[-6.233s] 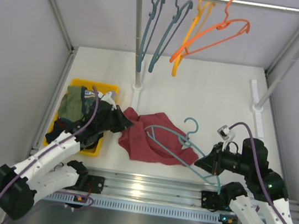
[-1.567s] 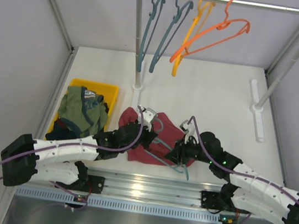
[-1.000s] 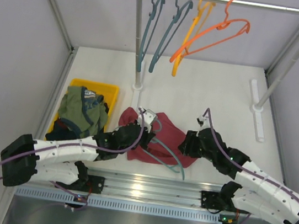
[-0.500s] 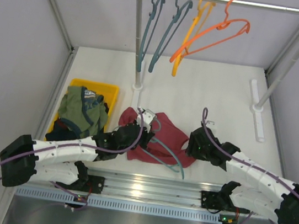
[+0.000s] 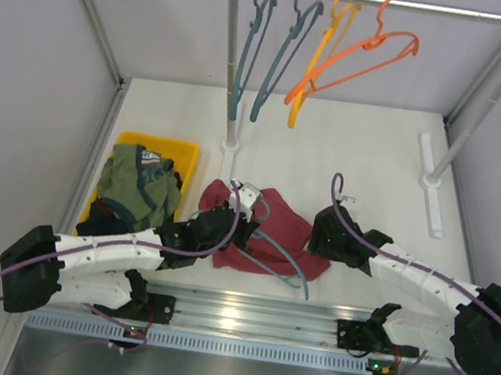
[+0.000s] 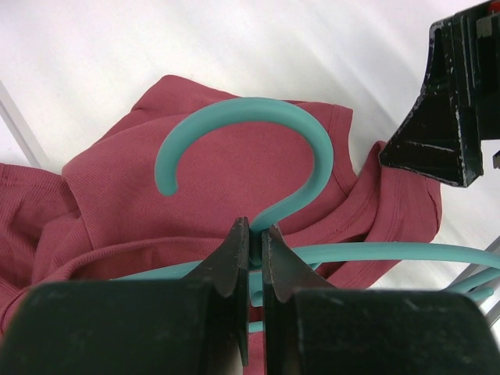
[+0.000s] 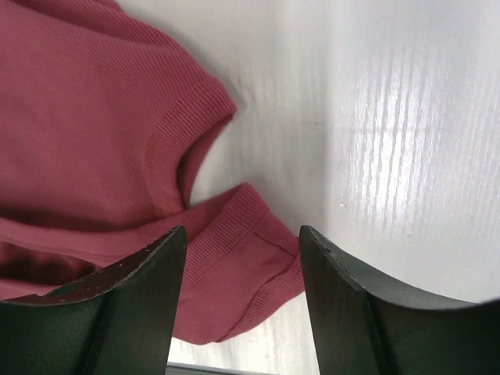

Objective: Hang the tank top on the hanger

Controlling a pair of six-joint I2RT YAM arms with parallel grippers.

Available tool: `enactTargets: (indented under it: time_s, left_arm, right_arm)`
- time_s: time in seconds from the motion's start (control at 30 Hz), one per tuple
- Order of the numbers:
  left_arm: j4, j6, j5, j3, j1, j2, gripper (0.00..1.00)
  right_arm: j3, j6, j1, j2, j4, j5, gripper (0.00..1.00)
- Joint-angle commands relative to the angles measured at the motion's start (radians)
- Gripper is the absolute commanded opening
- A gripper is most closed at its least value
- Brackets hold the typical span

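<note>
Left wrist view shows the left fingers (image 6: pixel 231 262) clenched on the hanger (image 6: pixel 312 156) below its hook, which is held above the tank top (image 6: pixel 211 183) near the desk's (image 6: pixel 156 39) near edge. The right fingers (image 7: pixel 133 305) stand released over its strap hem. Apparently no strap is threaded; dressing remains.

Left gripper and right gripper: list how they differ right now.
The left gripper is shut on the hanger, pinching its neck just below the hook; the right gripper stands open, gripping nothing. The left gripper sits over the middle of the tank top; the right gripper is at its right edge, with bare table beside it. Both are black, two-fingered and over the tank top.
</note>
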Motion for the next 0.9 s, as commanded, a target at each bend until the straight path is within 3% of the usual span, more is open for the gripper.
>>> enactTargets:
  time_s: [0.0, 0.13, 0.43, 0.57, 0.67, 0.87]
  left_arm:
    - [0.066, 0.014, -0.016, -0.001, -0.003, -0.024, 0.00]
    - [0.068, 0.010, -0.019, 0.001, -0.003, -0.016, 0.00]
    - [0.069, 0.010, -0.019, 0.008, -0.005, -0.012, 0.00]
    - [0.069, 0.010, -0.028, 0.010, -0.005, -0.008, 0.00]
    - [0.068, -0.002, -0.054, 0.015, -0.005, -0.012, 0.00]
    - [0.074, -0.046, -0.129, 0.027, -0.003, -0.035, 0.00]
  right_arm:
    - [0.068, -0.018, -0.018, -0.002, 0.037, 0.038, 0.60]
    - [0.082, -0.032, -0.021, 0.050, 0.042, 0.040, 0.48]
    - [0.060, -0.047, -0.024, 0.110, 0.069, 0.024, 0.43]
    - [0.042, -0.040, -0.024, 0.058, 0.047, 0.026, 0.25]
    - [0.031, -0.038, -0.024, 0.012, 0.019, 0.035, 0.03]
    - [-0.032, -0.018, -0.020, -0.123, -0.019, 0.015, 0.00]
